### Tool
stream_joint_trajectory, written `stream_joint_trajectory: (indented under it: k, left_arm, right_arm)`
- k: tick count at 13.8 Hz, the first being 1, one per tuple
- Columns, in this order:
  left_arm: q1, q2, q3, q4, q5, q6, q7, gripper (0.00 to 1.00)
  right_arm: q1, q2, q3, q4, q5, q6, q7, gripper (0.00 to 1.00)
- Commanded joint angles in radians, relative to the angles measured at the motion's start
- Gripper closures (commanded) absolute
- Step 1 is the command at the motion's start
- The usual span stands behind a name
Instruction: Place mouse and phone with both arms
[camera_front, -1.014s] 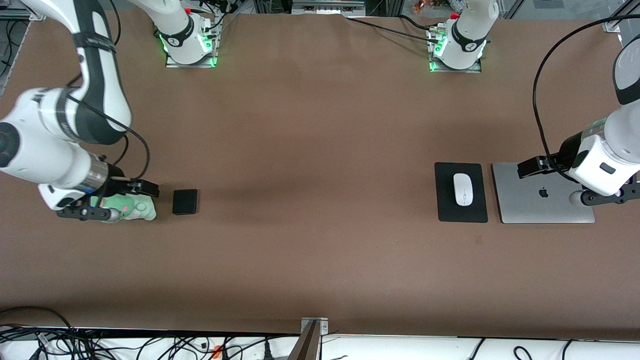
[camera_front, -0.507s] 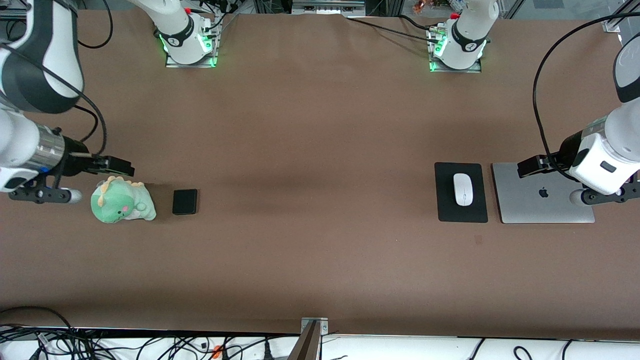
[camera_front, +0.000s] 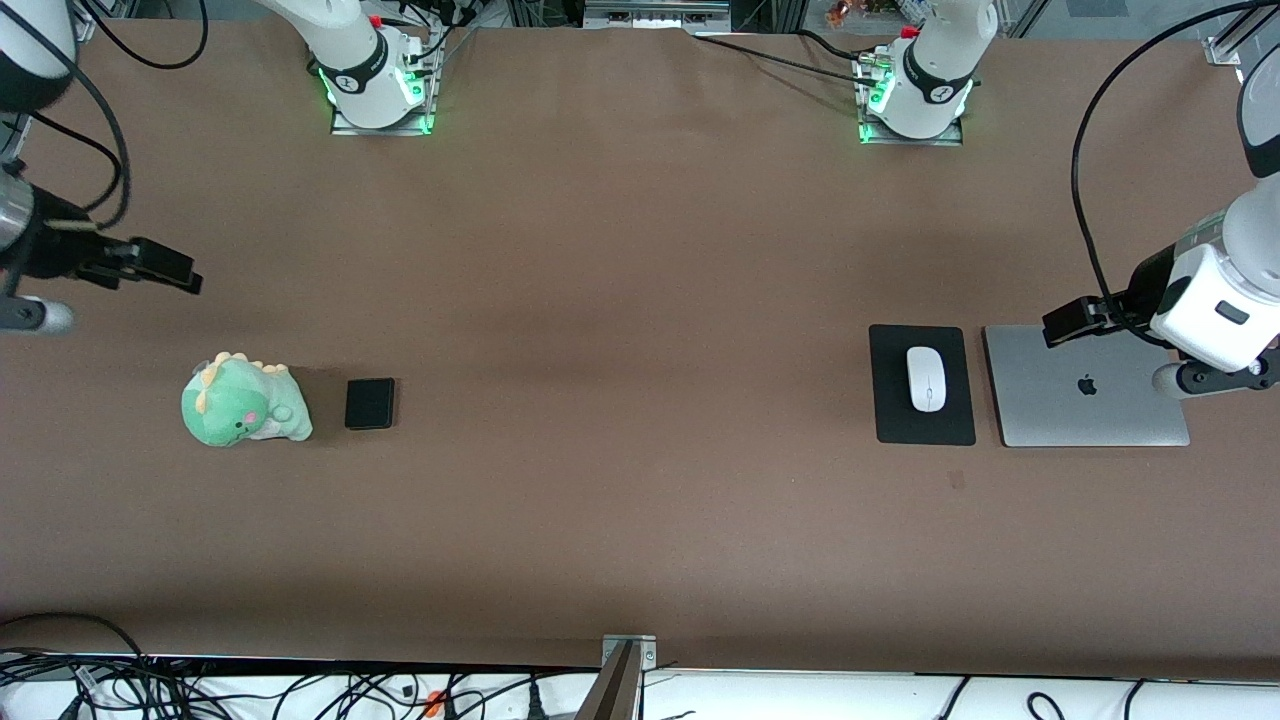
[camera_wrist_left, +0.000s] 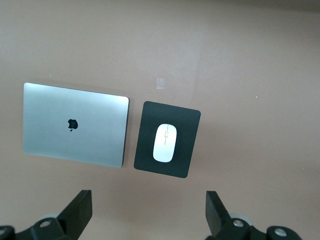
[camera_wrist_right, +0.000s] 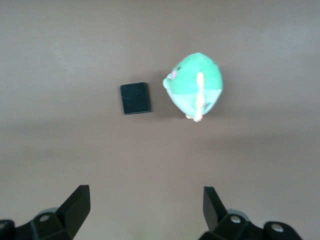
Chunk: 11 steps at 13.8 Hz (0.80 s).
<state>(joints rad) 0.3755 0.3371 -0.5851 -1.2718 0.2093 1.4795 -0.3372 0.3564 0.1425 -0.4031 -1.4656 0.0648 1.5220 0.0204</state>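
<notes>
We saw the small white oval mouse (camera_front: 927, 378) lying on a flat black mat (camera_front: 922, 425), just beside a closed grey laptop (camera_front: 1060, 410), at the left arm's end of the brown table (camera_front: 640, 300). The little black phone (camera_front: 369, 403) lay on the table beside a green soft toy dinosaur (camera_front: 243, 401), at the right arm's end. Our left gripper (camera_wrist_left: 148, 212) hung above the table by the laptop, its fingers wide apart and empty. Our right gripper (camera_wrist_right: 146, 210) hung above bare table near the toy, fingers wide apart too.
</notes>
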Motion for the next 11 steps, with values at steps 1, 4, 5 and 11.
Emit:
stream_joint_trajectory:
  k: [1, 4, 5, 11]
  left_arm:
    - [-0.013, -0.082, 0.027, -0.038, -0.028, -0.016, 0.063, 0.0]
    - [-0.113, -0.168, 0.178, -0.087, -0.114, -0.016, 0.092, 0.0]
    - [-0.162, -0.19, 0.244, -0.107, -0.139, -0.012, 0.107, 0.0]
    - [-0.337, -0.306, 0.476, -0.231, -0.203, 0.008, 0.23, 0.0]
  right_arm:
    - [-0.118, -0.07, 0.123, -0.032, -0.042, -0.026, -0.001, 0.0]
    - [-0.226, -0.093, 0.242, -0.032, -0.04, -0.049, 0.009, 0.0]
    - [-0.228, -0.095, 0.245, -0.033, -0.039, -0.052, 0.009, 0.0]
    - [-0.231, -0.11, 0.268, -0.036, -0.036, -0.077, 0.032, 0.0]
